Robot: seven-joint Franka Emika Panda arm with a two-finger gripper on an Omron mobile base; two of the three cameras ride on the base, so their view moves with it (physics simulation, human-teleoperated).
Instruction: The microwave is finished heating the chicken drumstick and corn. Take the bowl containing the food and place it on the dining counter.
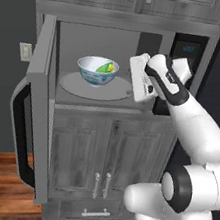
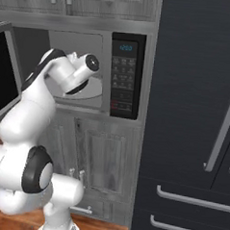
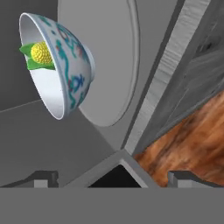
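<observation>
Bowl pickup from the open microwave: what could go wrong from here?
1. The hand is open and rolled sideways, apart from the bowl; a misaligned approach may shove it across the turntable.
2. The corn sits high near the rim; tilting could spill it.
3. The microwave door stands open on the left; the arm could clip it when pulling out.

The arm (image 1: 200, 127) is glossy white, built of rounded, bulging segments. Dark grey to black bands mark its joints: a broad ring around the big elbow-like joint (image 1: 177, 190) and a black sleeve on the wrist (image 1: 169, 84). A flat white hand block (image 1: 140, 78) caps the far end. From the right, a round black end cap (image 2: 92, 62) shows a small light centre.
</observation>
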